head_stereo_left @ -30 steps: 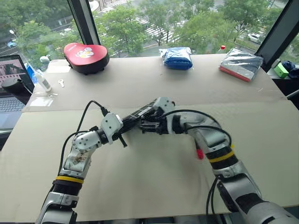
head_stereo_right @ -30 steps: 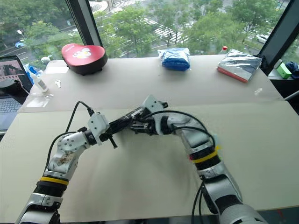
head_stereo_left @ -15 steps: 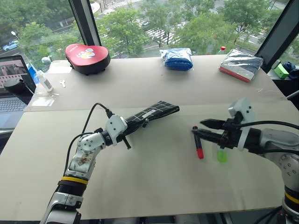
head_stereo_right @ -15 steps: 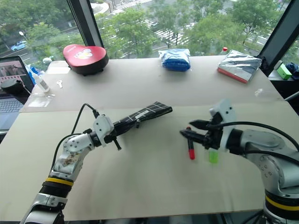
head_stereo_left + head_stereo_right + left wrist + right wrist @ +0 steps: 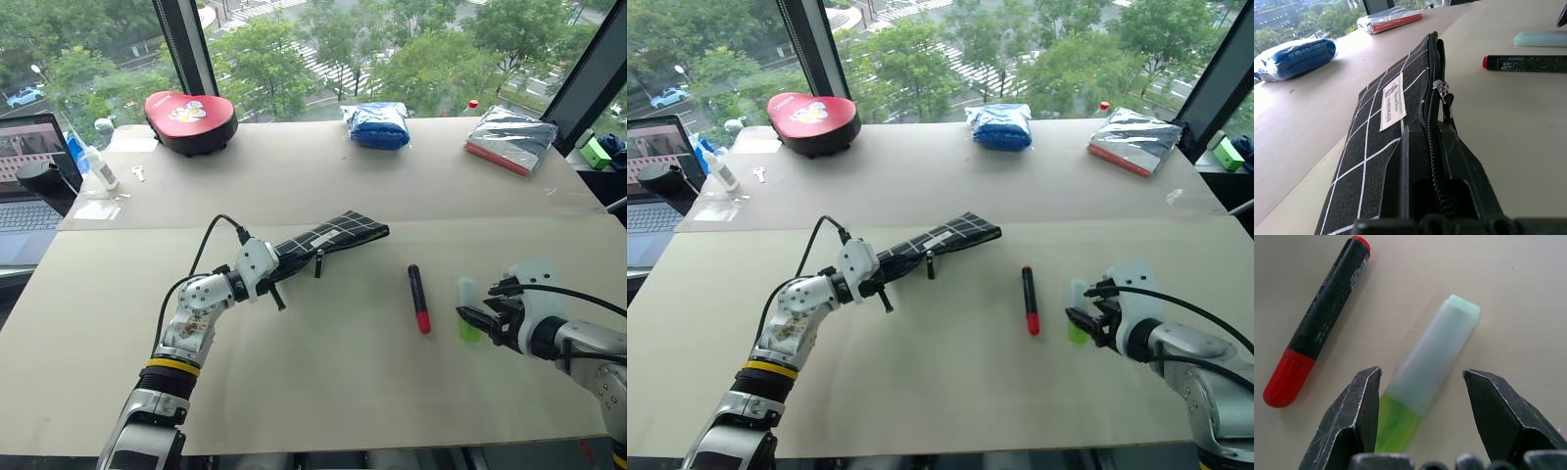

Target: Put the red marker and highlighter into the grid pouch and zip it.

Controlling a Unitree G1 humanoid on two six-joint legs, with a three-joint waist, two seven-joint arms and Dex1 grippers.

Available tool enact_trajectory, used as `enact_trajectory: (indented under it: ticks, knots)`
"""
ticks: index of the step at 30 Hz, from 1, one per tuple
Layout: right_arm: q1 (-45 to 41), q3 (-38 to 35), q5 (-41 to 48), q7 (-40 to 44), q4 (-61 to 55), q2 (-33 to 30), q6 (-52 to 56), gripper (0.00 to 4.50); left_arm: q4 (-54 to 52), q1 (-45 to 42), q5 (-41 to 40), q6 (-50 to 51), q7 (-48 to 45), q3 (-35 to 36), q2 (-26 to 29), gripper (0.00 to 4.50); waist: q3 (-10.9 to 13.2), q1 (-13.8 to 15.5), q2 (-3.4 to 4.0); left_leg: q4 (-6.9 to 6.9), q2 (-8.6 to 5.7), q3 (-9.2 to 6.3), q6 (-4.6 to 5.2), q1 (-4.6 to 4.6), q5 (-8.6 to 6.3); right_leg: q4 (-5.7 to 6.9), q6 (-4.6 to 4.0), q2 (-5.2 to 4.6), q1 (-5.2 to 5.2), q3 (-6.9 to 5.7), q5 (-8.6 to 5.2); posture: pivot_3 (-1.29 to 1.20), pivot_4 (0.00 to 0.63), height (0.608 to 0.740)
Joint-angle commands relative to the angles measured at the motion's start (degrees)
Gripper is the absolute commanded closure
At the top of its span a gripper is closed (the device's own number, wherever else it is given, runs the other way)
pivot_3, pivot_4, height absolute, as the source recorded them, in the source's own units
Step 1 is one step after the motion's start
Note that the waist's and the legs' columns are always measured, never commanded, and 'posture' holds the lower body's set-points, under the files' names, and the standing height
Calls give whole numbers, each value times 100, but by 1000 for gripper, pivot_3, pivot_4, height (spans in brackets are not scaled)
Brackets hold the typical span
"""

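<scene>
Treetops fill the windows behind our pale bench (image 5: 323, 392). Our left hand (image 5: 279, 266) is clenched on the near end of the grid pouch (image 5: 338, 233), whose long axis runs away to the right; its white label reads "HANDMADE". Right of the pouch, the red marker (image 5: 418, 298) lies pointing away, red end nearest us. Just right of it, the highlighter (image 5: 467, 309) lies parallel, green end near, between the spread fingers of our right hand (image 5: 1420, 426), ungrasped.

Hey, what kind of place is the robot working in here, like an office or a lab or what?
Probably an upper-floor office or lab: a big window looks down on trees and a street, a laptop sits beside the work table, and packaged supplies lie along its far edge.
</scene>
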Motion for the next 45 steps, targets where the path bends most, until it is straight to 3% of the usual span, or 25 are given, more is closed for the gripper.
enact_trajectory:
  ticks: [1,9,16,24,29,35,45]
  knots:
    - [19,25,-46,-73,-12,81,-223,1512,-46,-75,-53,-130,-30,40,-25,4500,0,0,0,0,0,0,0,-1,0,0,0,-1,-1,1,0,0,150,740]
    - [32,635,-400,-169,435,111,-603,1512,-114,-81,-66,-80,35,125,-2,4500,-1,-18,-9,1,0,-1,0,9,0,-2,1,1,13,-2,0,0,150,740]
    - [142,810,-694,-136,734,-27,-1100,3434,-159,-83,-83,-55,78,177,19,4500,2,-19,-18,-2,1,-4,57,87,-36,-28,14,2,101,-7,-5,0,150,740]
    - [-468,789,-811,-366,1113,199,-1641,3434,-87,-43,-120,-168,-40,194,17,4500,4,-40,-30,-3,3,-4,52,92,-33,-27,14,4,102,-5,-4,0,150,740]
    - [-1251,702,-382,613,992,-118,-2381,3434,17,-65,-130,-225,-154,180,14,4500,7,-32,-26,-10,2,-5,43,82,-28,-24,14,5,84,-4,-4,0,150,740]
    - [-1789,1454,-644,1777,1010,-1153,-2975,3434,91,-74,-112,-289,-218,156,-32,4500,11,-25,-27,-8,1,-5,27,67,-18,-38,15,4,80,-10,-5,0,150,740]
    - [-2358,2583,-1181,2099,1420,-992,-3319,3434,-12,-31,-93,-270,-203,141,-100,4500,11,-26,-27,-6,3,-8,27,39,-19,-68,21,2,71,-13,3,0,150,740]
